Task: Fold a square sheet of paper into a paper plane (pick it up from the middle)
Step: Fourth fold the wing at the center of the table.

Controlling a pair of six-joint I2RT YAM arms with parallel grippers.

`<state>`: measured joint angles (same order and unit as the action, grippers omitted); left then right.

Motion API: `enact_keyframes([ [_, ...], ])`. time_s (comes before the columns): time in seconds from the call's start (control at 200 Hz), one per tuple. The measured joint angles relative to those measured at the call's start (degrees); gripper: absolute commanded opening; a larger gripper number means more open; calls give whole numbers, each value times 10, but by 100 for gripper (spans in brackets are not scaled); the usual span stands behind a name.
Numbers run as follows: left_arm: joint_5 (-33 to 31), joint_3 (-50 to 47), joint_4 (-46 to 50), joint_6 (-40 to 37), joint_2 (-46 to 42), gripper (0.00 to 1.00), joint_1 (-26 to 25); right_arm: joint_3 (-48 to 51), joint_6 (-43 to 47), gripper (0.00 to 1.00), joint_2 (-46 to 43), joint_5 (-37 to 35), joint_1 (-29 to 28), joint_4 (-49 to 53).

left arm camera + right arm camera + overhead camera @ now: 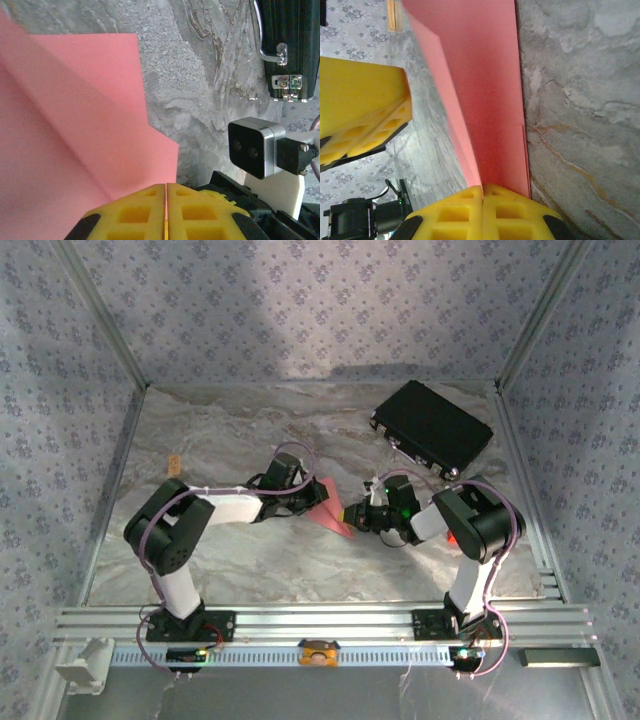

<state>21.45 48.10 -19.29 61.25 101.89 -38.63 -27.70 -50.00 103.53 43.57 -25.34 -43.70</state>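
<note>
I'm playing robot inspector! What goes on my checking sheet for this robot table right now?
Surface: grey marbled table, flat, no spills seen.
Job's things: pink paper, already creased and partly folded, lying between the two arms.
Clutter: black case at the far right; small orange tag at the far left.
Grippers: right gripper has its jaws shut on the paper's fold. Left gripper has its jaws shut at the paper's edge; whether it is pinching the paper is unclear.
Cables: purple cables loop along both arms, with no snag seen.
Surroundings: patterned walls on three sides; metal rail under the arm bases.
</note>
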Motion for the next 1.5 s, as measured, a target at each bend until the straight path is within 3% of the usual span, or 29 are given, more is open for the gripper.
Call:
enact_keyframes([
  [0.485,11,2,-37,14,44,8,0,0,-7,0,5,9,4,-7],
  [1.504,2,44,1,3,80,8,3,-6,-7,0,5,13,6,8],
])
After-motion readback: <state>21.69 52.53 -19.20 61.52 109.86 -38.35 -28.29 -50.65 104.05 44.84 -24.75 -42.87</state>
